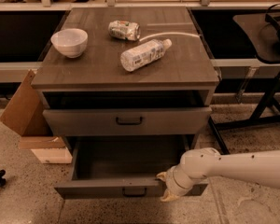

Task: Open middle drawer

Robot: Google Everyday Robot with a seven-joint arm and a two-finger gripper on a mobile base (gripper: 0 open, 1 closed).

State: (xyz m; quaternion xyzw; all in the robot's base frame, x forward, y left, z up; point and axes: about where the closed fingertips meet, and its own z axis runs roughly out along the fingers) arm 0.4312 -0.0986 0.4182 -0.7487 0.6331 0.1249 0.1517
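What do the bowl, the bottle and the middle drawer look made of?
The bowl looks smooth and white, likely ceramic. The bottle has a see-through wall, probably plastic. The middle drawer shows matte grey-brown wood grain, perhaps laminate. The gripper sits at the bottom drawer's front edge.

The robot's single white arm (254, 168) reaches in from the right edge of the camera view, running almost level toward the left and sloping slightly downward. It ends in a bulbous, rounded wrist (196, 166) dotted with small dark marks. Beyond the wrist, the cream-coloured gripper (166, 187) sits low and just right of centre, pointing left.
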